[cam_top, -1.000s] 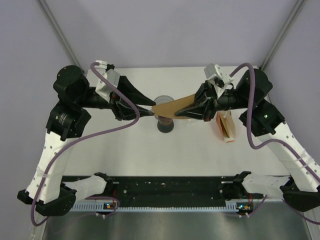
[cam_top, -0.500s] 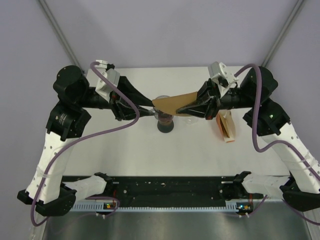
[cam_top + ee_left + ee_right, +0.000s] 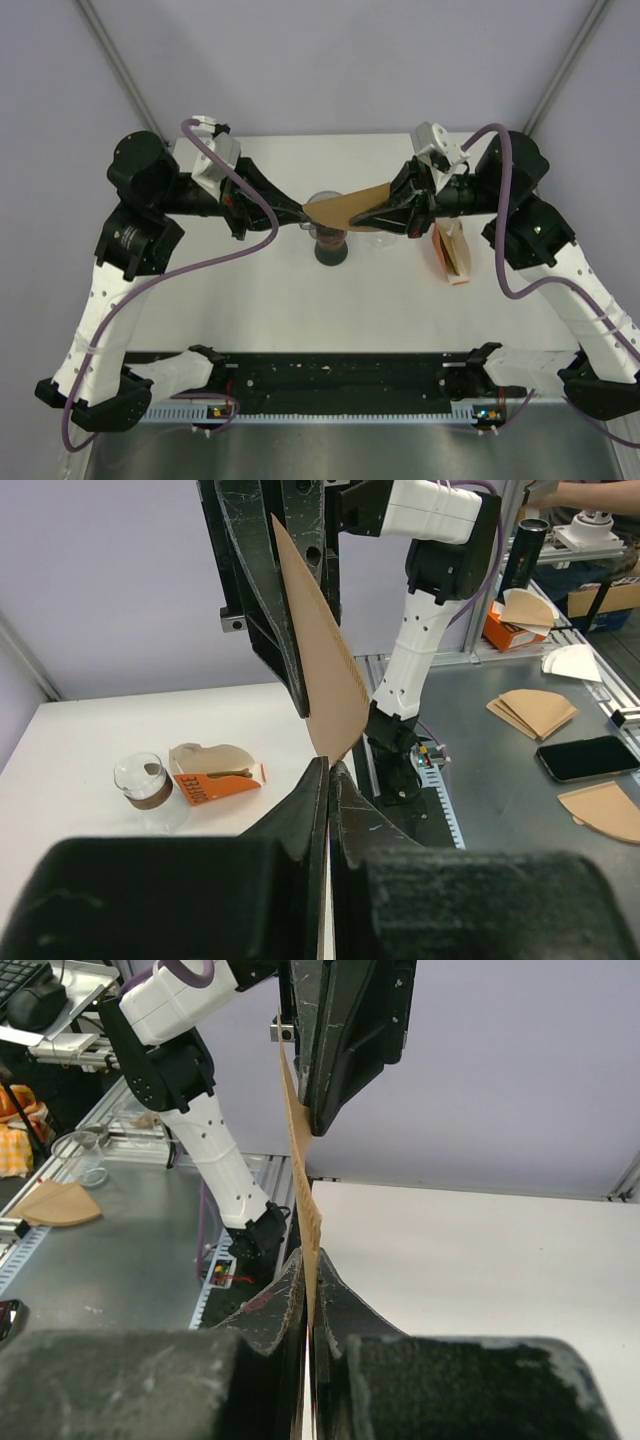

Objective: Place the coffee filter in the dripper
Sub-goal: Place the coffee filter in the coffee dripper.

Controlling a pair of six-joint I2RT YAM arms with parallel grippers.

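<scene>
1. The left tool (image 3: pixel 302 216) was closed to a narrow gap on the left tip of the coffee filter (image 3: pixel 345 208). The left wrist view showed the paper's point pinched between both fingers.
2. The coffee filter hung in the air between the 2 tools. It was flat, unopened and tilted, with its right end farther back.
3. The dripper (image 3: pixel 330 245) stood upright on the tabletop (image 3: pixel 250 290), directly below the filter's left half. No paper was seated in it. Whether the filter's lower edge touched the rim could not be determined.
4. The right tool (image 3: pixel 308 1265) was closed to a narrow gap on the filter's right edge, the paper standing on edge between the fingers.
5. The filter box (image 3: pixel 452 252) lay on the tabletop to the right of the dripper, apart from it.
6. Status, as judged: the filter was picked up and carried over the dripper. Opening the cone, lowering it into the dripper and releasing both tools were not yet done.
</scene>
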